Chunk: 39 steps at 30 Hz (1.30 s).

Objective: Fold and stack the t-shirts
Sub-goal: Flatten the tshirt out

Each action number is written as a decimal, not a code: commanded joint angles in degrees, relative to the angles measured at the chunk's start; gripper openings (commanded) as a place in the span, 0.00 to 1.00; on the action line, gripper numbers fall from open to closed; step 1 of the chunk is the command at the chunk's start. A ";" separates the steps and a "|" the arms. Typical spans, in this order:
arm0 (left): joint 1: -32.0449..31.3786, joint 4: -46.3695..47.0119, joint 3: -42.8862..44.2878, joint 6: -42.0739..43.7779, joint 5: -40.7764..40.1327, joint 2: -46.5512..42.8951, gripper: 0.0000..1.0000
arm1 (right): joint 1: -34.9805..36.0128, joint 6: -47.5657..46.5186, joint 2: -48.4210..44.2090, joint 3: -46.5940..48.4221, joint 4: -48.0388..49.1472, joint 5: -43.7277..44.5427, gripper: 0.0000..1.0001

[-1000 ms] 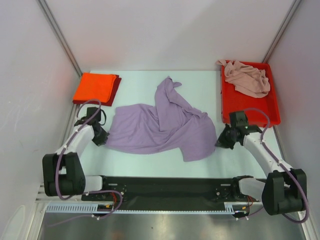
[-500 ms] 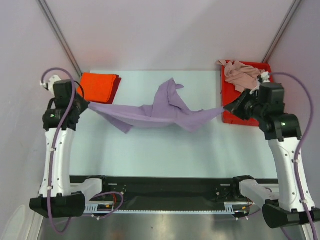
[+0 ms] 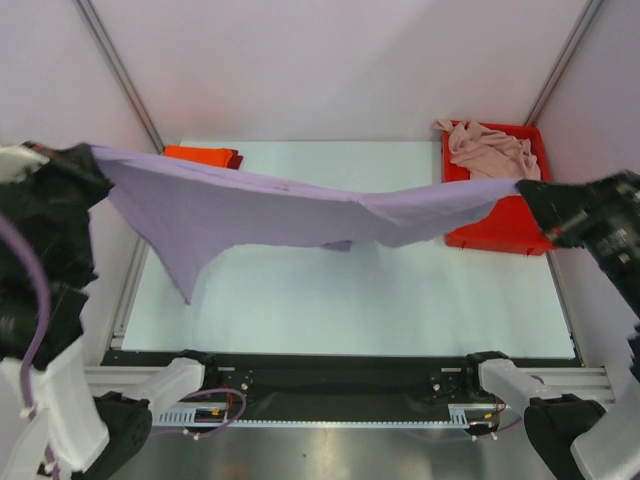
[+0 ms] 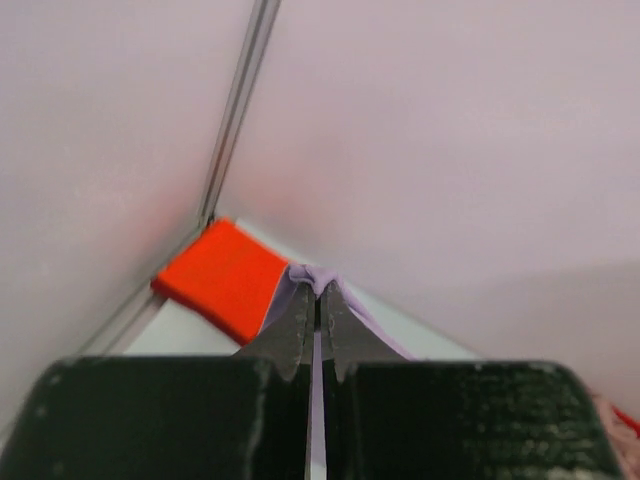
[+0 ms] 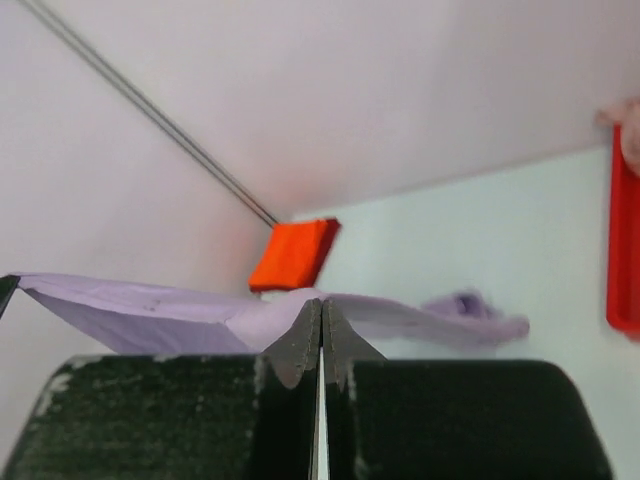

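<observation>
The lavender t-shirt (image 3: 250, 205) hangs stretched in the air between both arms, high above the table. My left gripper (image 3: 95, 165) is shut on its left corner (image 4: 318, 278), near the left wall. Far to the right, my right gripper (image 3: 528, 195) is shut on the other corner (image 5: 320, 305). A loose flap of the shirt droops at lower left. The folded orange-red t-shirt (image 3: 200, 154) lies at the back left on a dark red one, mostly hidden by the lavender cloth; it also shows in both wrist views (image 4: 220, 278) (image 5: 295, 253). The pale pink t-shirt (image 3: 492, 150) lies crumpled in the tray.
A red plastic tray (image 3: 500, 232) stands at the back right of the white table (image 3: 350, 300). Pale enclosure walls with metal posts close in the left, right and back sides. The black base rail runs along the near edge.
Both arms have risen almost straight up, lifting the lavender t-shirt off the table and stretching it wide. One second ago it lay crumpled on the table between the grippers.
</observation>
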 commanded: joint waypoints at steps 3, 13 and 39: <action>-4.83 7.68 7.30 13.06 -6.37 -6.15 0.00 | 0.87 0.46 -1.03 10.20 -0.12 -3.06 0.00; -9.67 15.94 6.34 18.18 -3.12 -15.73 0.00 | 2.63 3.36 -4.72 16.01 10.06 -6.76 0.00; 0.95 34.75 -38.21 9.75 -0.69 12.90 0.00 | 2.46 -2.09 19.43 -34.48 50.47 4.93 0.00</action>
